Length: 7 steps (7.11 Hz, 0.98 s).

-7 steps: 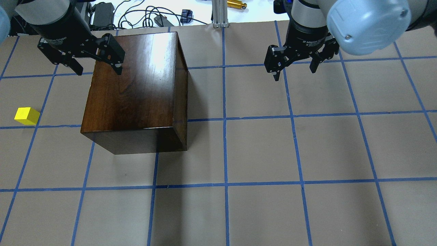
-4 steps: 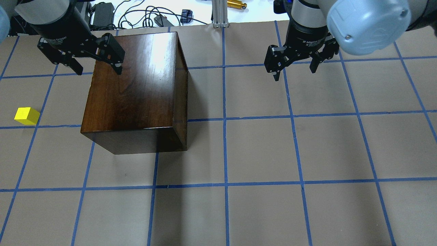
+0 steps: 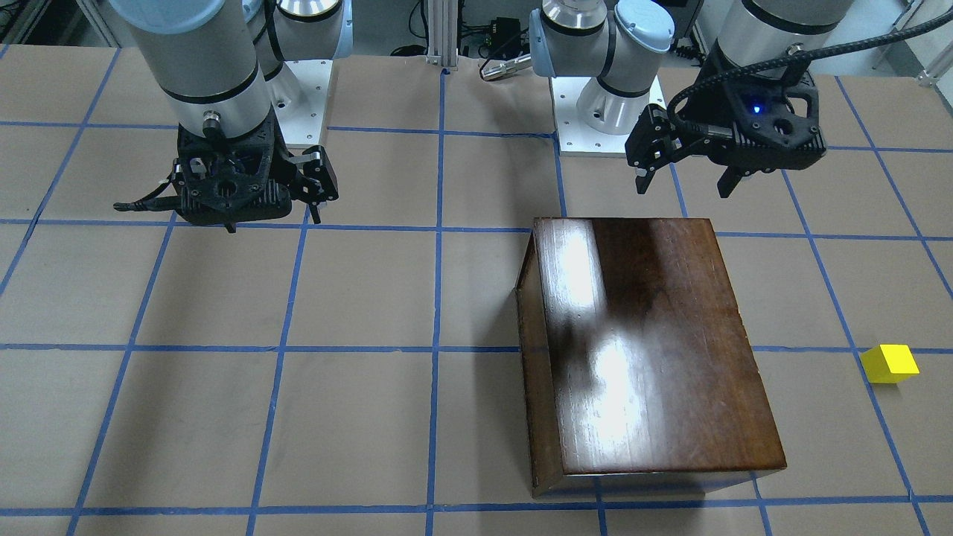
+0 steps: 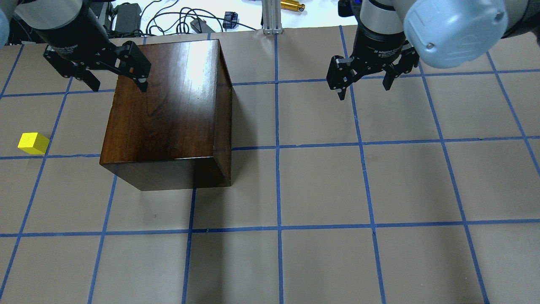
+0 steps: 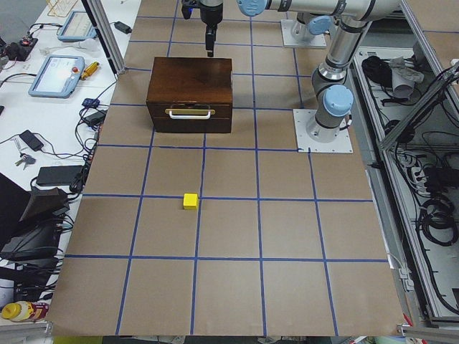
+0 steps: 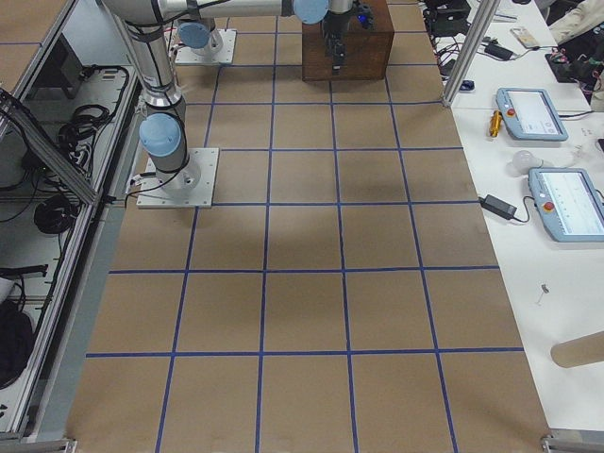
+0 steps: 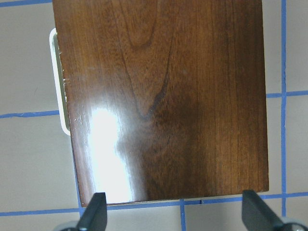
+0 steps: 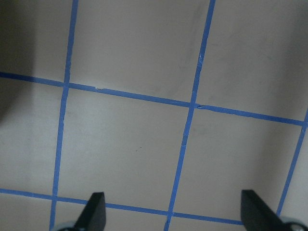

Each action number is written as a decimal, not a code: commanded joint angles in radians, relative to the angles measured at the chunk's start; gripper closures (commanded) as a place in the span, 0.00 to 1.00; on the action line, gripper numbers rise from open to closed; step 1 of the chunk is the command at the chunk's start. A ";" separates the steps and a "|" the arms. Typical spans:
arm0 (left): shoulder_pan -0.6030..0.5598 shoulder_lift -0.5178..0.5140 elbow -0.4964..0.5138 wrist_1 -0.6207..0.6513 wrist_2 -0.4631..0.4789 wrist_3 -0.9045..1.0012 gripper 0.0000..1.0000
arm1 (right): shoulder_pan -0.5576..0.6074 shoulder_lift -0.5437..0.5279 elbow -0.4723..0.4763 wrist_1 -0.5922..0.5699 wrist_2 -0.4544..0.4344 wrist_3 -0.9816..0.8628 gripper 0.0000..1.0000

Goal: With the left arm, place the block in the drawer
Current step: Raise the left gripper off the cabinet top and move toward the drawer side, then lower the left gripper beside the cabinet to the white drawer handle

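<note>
The yellow block (image 4: 33, 143) lies on the table by the robot's far left edge, well apart from the box; it also shows in the front view (image 3: 889, 363) and the left view (image 5: 190, 201). The dark brown wooden box (image 4: 168, 109) stands shut, its drawer pushed in; the drawer front with a pale handle (image 5: 190, 112) faces the robot's left side. My left gripper (image 4: 119, 88) is open and empty, hovering above the box's rear left corner (image 3: 683, 187). My right gripper (image 4: 364, 92) is open and empty over bare table, right of the box.
Brown paper with blue tape grid lines (image 4: 278, 228) covers the table. Cables and small devices (image 4: 190, 19) lie beyond the far edge. The arm bases (image 3: 607, 112) stand on white plates behind the box.
My left gripper has shifted slightly left and away from the robot above the box's rear edge. The right arm, the box and the block have not moved.
</note>
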<state>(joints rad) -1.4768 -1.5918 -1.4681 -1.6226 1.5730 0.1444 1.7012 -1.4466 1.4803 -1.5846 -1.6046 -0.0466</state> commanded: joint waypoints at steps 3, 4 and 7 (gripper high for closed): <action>0.232 -0.111 0.031 0.010 -0.004 0.200 0.00 | 0.000 0.000 0.000 0.000 0.000 -0.001 0.00; 0.300 -0.155 0.029 0.038 -0.002 0.272 0.00 | 0.000 0.000 0.000 0.000 0.000 0.001 0.00; 0.400 -0.284 0.020 0.139 -0.016 0.325 0.00 | 0.000 0.000 0.000 0.000 0.000 -0.001 0.00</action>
<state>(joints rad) -1.1160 -1.8178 -1.4448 -1.5215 1.5668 0.4568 1.7011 -1.4465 1.4803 -1.5846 -1.6046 -0.0464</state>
